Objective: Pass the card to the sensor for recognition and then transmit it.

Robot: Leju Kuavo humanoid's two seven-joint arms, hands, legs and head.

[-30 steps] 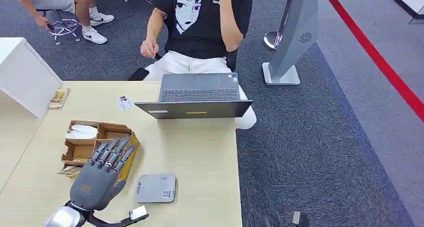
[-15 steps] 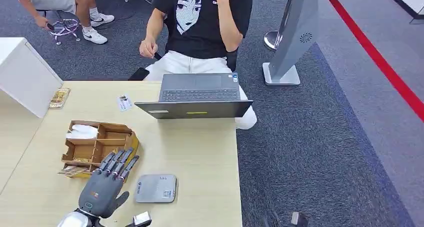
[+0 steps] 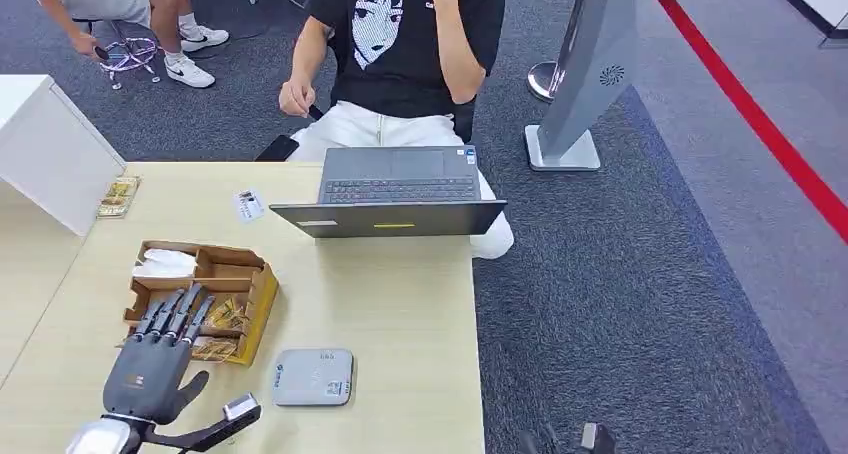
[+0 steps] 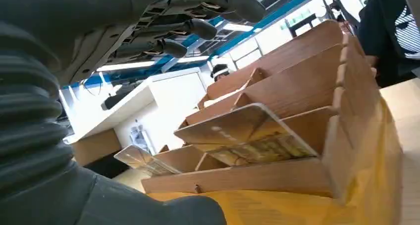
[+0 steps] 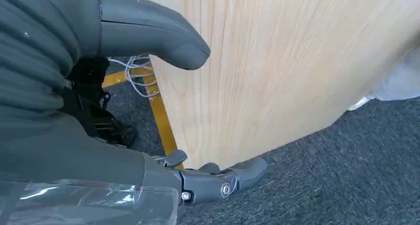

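Over the near-left corner of the wooden tray (image 3: 262, 292), the left hand (image 3: 150, 366) hovered with fingers spread, holding nothing. Cards (image 4: 246, 135) lay inside that tray, and the grey sensor (image 3: 313, 377) sat just right of it. Beside the table's edge (image 5: 277, 71), the right hand (image 5: 99, 121) hung loosely open, also holding nothing.

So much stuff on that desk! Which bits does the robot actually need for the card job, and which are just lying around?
Needed for the job:
- cards, in the wooden box
- grey sensor
- left hand, open beside the box

Just lying around:
- laptop
- small card near the laptop
- white box
- packet beside it
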